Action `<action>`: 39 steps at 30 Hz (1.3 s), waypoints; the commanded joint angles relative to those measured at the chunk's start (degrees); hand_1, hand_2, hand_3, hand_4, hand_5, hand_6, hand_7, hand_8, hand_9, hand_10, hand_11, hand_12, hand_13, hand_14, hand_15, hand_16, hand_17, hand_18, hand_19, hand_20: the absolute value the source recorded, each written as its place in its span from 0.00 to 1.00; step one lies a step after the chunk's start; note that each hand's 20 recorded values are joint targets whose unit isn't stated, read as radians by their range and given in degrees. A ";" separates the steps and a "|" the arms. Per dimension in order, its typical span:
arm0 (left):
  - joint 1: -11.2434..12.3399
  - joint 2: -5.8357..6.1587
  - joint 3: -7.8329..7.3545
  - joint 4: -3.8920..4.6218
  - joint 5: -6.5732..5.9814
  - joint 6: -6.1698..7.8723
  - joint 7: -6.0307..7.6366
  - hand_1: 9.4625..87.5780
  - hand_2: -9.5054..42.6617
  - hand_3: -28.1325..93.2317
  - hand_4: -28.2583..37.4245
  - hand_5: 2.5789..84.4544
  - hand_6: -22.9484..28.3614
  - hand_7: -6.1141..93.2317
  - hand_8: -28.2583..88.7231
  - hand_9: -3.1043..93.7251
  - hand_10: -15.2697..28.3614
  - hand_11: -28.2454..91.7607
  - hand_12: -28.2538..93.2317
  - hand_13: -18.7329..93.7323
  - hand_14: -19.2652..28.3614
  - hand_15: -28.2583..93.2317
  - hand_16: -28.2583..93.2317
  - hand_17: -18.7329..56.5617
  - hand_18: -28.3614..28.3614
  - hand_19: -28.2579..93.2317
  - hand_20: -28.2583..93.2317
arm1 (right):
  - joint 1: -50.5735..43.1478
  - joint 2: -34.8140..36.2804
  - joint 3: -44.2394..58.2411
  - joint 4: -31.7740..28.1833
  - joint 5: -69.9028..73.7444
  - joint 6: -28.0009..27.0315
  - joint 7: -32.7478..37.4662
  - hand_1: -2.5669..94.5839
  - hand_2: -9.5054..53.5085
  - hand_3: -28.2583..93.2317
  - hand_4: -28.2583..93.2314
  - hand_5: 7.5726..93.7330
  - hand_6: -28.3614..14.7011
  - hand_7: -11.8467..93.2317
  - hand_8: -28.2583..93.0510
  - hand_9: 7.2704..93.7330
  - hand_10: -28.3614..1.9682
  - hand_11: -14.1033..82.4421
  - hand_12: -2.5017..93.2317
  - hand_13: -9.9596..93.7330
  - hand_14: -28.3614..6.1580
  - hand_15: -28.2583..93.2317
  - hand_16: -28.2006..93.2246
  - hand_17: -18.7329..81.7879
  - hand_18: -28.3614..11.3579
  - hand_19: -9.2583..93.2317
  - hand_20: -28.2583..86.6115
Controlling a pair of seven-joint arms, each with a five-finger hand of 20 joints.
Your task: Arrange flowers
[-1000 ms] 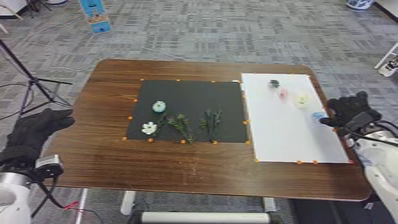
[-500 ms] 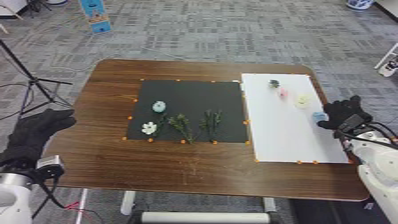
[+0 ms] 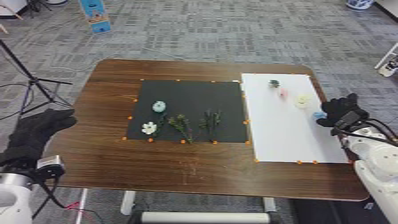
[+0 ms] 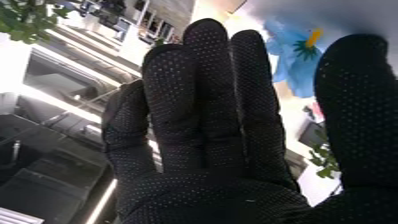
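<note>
Four small pieces lie on the white sheet (image 3: 298, 142) at the right part of my brown tabletop (image 3: 129, 170): a dark green piece (image 3: 274, 83) at the far end, then a pink flower (image 3: 283, 93), a pale yellow flower (image 3: 302, 101) and, nearest me, a blue flower (image 3: 318, 115) by the right edge.

My right hand (image 3: 342, 107) is at that edge, just beside the blue flower. On the wrist view I have the hand (image 4: 213, 197) open, fingers straight, thumb held apart, with the blue petals and their yellow centre showing in the gap. I can't tell from here whether the glove touches them.

My left hand (image 3: 40, 127) is out past the left edge of the tabletop, open and relaxed, well apart from the flowers.

Left of the sheet is the black mat (image 3: 195, 90). On it I see a rounded pale blue piece (image 3: 159, 106), a white flower (image 3: 149, 128) nearer me with greenery beside it, and two bunches of green stems, one in the middle (image 3: 180, 125) and one towards the right (image 3: 210, 122).
</note>
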 commanded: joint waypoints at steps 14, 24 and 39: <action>-0.68 0.30 0.21 -0.15 0.04 -1.76 -0.90 0.19 0.49 0.81 0.00 0.65 0.51 0.25 0.18 0.59 0.65 0.45 0.38 0.54 0.74 0.43 0.26 0.35 0.70 0.30 0.40 | -0.25 -1.28 -1.77 0.50 -4.71 -4.22 -2.89 0.55 0.13 0.66 0.05 0.77 0.72 0.43 0.28 0.87 0.54 0.55 0.33 0.74 0.40 0.77 0.55 0.47 0.09 0.83 0.82; -0.78 0.46 0.22 -0.09 -0.24 -1.95 -0.84 0.19 0.49 0.81 0.00 0.65 0.51 0.25 0.18 0.59 0.65 0.45 0.38 0.54 0.75 0.43 0.26 0.34 0.71 0.30 0.41 | -0.78 -0.15 -1.48 -1.57 -3.61 -4.93 -3.43 0.56 0.25 0.64 0.04 0.78 0.71 0.42 0.29 0.87 0.56 0.55 0.34 0.75 0.41 0.77 0.56 0.48 0.11 0.84 0.82; 0.01 0.19 -0.52 -0.51 -0.44 -1.35 -0.40 0.19 0.49 0.80 0.00 0.65 0.51 0.25 0.18 0.59 0.65 0.45 0.38 0.54 0.74 0.44 0.26 0.34 0.71 0.31 0.41 | -1.54 8.12 -0.21 -11.38 5.86 -2.20 1.37 0.55 0.26 0.68 0.03 0.78 0.69 0.41 0.30 0.87 0.55 0.54 0.34 0.74 0.41 0.76 0.56 0.47 0.12 0.83 0.82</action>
